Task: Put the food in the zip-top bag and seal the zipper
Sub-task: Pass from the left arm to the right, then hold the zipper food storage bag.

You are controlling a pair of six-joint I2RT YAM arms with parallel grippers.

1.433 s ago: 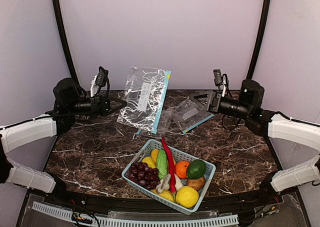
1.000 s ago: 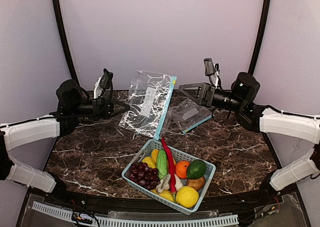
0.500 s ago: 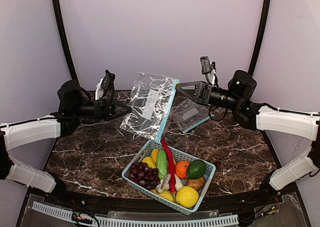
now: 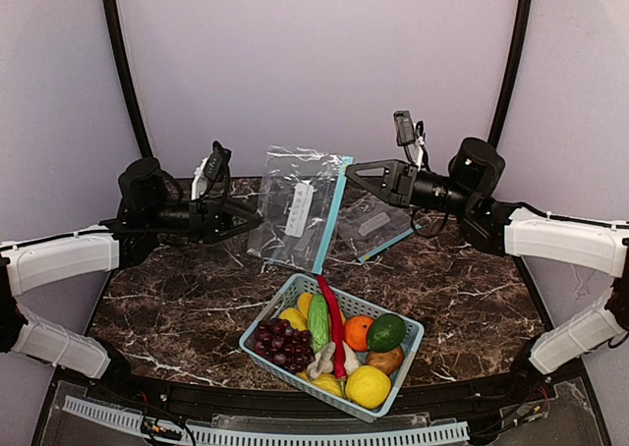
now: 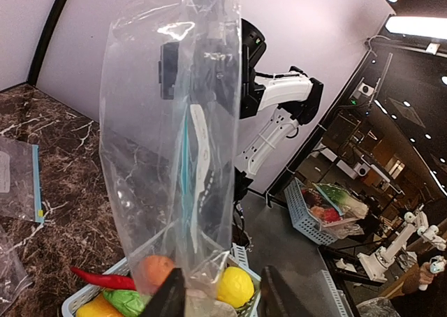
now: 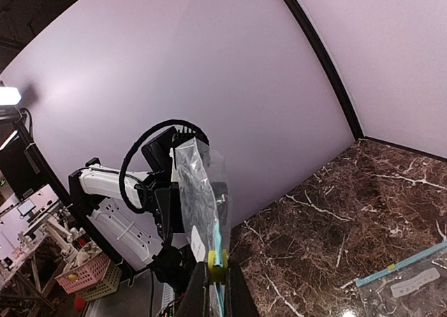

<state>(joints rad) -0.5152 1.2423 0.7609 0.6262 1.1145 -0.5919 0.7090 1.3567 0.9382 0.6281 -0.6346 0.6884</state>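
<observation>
the small clear plastic zip-top bag (image 4: 295,210) hangs in the air between the two arms, above the dark marbled table (image 4: 177,299) and just behind the pale blue mesh basket (image 4: 267,310). its long light blue zipper strip (image 4: 332,215) runs almost upright down the bag's right-hand edge, so the mouth faces the right arm and the closed bottom faces the left arm.

the right gripper (image 4: 348,169) is pressed together on the top end of that strip. its own camera shows the blue strip (image 6: 218,241) rising straight out of the closed fingertips. the left gripper (image 4: 257,213) sits at the opposite edge with its jaws apart. in its wrist view the crumpled bag (image 5: 174,121) droops between the two dark fingers (image 5: 171,299) unsqueezed, so the bag seems to hang from the right pinch alone.

the food lies below the bag and nearer the arms' bases, in the basket: a round smooth orange (image 4: 358,332), a dark green avocado (image 4: 386,332) and a light green bumpy gourd (image 4: 318,320) beside a long red chili (image 4: 334,328). the unloaded left arm looks freer to fetch it. the bag is thin, glossy and limp, so its mouth will probably need spreading first.
</observation>
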